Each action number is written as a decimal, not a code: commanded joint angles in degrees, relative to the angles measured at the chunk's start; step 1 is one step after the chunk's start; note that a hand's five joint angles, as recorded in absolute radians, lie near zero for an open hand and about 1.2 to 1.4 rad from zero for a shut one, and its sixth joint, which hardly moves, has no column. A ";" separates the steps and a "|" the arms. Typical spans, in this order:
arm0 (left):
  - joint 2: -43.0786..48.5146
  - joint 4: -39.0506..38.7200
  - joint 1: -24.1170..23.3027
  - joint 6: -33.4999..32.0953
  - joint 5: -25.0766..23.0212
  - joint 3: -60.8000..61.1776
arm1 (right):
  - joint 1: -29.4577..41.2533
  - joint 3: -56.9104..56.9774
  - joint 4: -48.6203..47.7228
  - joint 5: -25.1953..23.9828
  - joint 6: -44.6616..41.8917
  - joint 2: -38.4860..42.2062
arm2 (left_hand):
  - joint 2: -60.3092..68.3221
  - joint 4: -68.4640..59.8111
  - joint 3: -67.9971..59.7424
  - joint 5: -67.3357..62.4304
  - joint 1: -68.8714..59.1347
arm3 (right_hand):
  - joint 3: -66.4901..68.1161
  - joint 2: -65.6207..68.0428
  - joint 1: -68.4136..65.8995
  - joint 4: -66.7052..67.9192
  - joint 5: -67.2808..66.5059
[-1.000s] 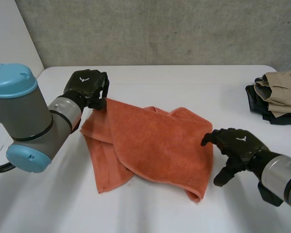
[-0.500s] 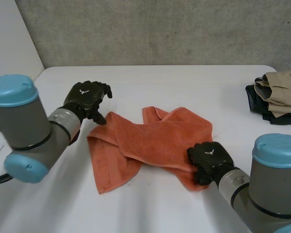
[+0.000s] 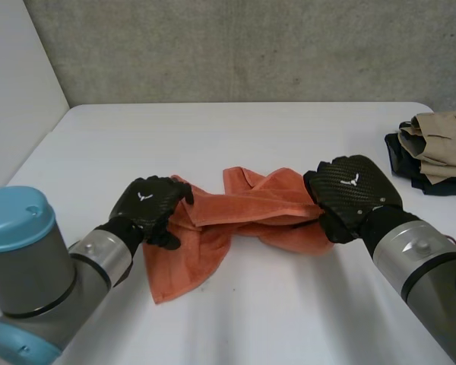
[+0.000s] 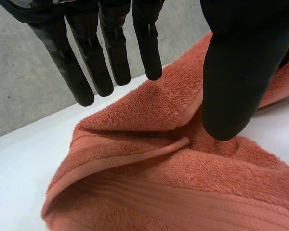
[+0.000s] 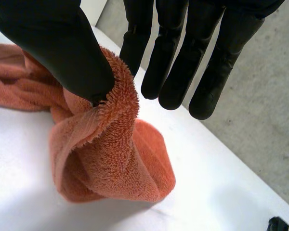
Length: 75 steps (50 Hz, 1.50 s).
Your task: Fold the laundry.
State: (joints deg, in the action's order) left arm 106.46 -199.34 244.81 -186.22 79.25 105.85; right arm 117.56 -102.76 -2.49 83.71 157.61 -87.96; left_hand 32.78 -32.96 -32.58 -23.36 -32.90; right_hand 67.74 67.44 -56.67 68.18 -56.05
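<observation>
Orange towel (image 3: 247, 209) lies bunched in the middle of the table (image 3: 235, 129). The right hand (image 3: 351, 190) pinches its right end between thumb and finger; the left hand (image 3: 148, 209), fingers straight, sits on its left end, thumb touching cloth. A clothes pile (image 3: 433, 152) sits far right.

Towel (image 3: 243, 201) is fluffy terry cloth (ribbed hem); table (image 3: 289, 137) is smooth, matt.

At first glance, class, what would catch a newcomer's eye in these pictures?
A crumpled orange towel lies on the white table. The left robot hand rests open on one end; the right robot hand pinches the other, bunched end. Beige and dark clothes are piled at its right edge.
</observation>
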 commanded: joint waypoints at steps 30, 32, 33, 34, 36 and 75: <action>19.05 -8.34 -11.73 12.55 14.79 -18.92 | -0.58 0.64 1.17 -2.41 0.68 -4.15 | 4.69 -4.50 -4.89 -4.10 -4.57 | 12.26 12.56 -23.33 11.82 -13.95; 19.31 -9.92 -11.29 12.20 16.54 -19.53 | -0.67 0.46 1.08 -2.41 0.59 -4.15 | 4.85 -4.67 -5.06 -4.27 -4.74 | 12.26 12.56 -23.33 11.82 -13.95; 19.31 -10.54 -11.11 12.02 16.90 -19.54 | -0.67 0.46 1.08 -2.41 0.68 -4.07 | 4.86 -4.67 -5.06 -4.27 -4.74 | 12.26 12.56 -23.33 11.82 -13.95; 19.22 -10.89 -10.76 11.76 17.17 -19.54 | -0.67 0.46 1.08 -2.41 0.59 -4.07 | 4.86 -4.67 -5.06 -4.27 -4.74 | 12.26 12.56 -23.33 11.82 -13.95; 19.14 -11.95 -9.10 10.53 17.52 -19.19 | -0.76 0.37 1.00 -2.50 0.59 -3.89 | 4.86 -4.67 -5.06 -4.27 -4.74 | 12.26 12.56 -23.33 11.82 -13.95; 13.07 -4.83 -7.50 -0.99 10.84 -10.05 | -0.67 4.32 -2.08 -1.88 6.22 9.21 | 11.42 -11.23 -11.62 -10.83 -11.30 | 12.26 12.56 -23.33 11.82 -13.95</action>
State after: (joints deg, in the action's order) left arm 118.84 -205.56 239.55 -187.08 90.20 94.82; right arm 116.92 -98.45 -4.62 81.92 162.90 -78.58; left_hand 40.97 -40.79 -41.24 -30.64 -41.33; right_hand 67.74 67.44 -56.67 68.24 -56.63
